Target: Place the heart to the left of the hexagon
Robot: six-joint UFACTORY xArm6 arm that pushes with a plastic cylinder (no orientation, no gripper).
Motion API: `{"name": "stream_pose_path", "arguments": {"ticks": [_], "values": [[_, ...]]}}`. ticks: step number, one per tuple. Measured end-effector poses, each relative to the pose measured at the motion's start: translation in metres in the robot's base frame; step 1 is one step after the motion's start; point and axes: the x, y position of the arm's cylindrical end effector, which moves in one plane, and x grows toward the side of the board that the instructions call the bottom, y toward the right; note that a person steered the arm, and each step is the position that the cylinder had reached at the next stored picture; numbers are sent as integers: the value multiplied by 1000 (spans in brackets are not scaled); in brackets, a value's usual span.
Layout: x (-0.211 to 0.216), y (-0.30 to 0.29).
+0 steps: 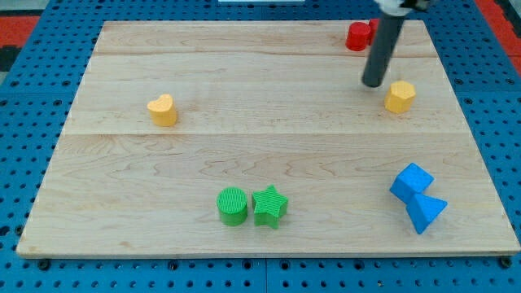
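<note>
A yellow heart point(163, 110) lies on the left part of the wooden board point(269, 155). A yellow hexagon point(400, 96) lies at the upper right. My tip point(373, 83) rests on the board just left of the hexagon, a small gap apart, and far to the right of the heart. The dark rod rises from the tip toward the view's top.
A red block point(359, 36) sits at the top edge, partly behind the rod. A green cylinder point(232, 205) and a green star point(269, 206) stand just apart near the bottom middle. Two blue blocks point(417, 198) lie together at the lower right.
</note>
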Motion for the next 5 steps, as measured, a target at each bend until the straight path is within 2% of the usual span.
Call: {"name": "stream_pose_path", "arguments": {"ticks": [1, 2, 5], "values": [[49, -38], [67, -99], [75, -367]]}}
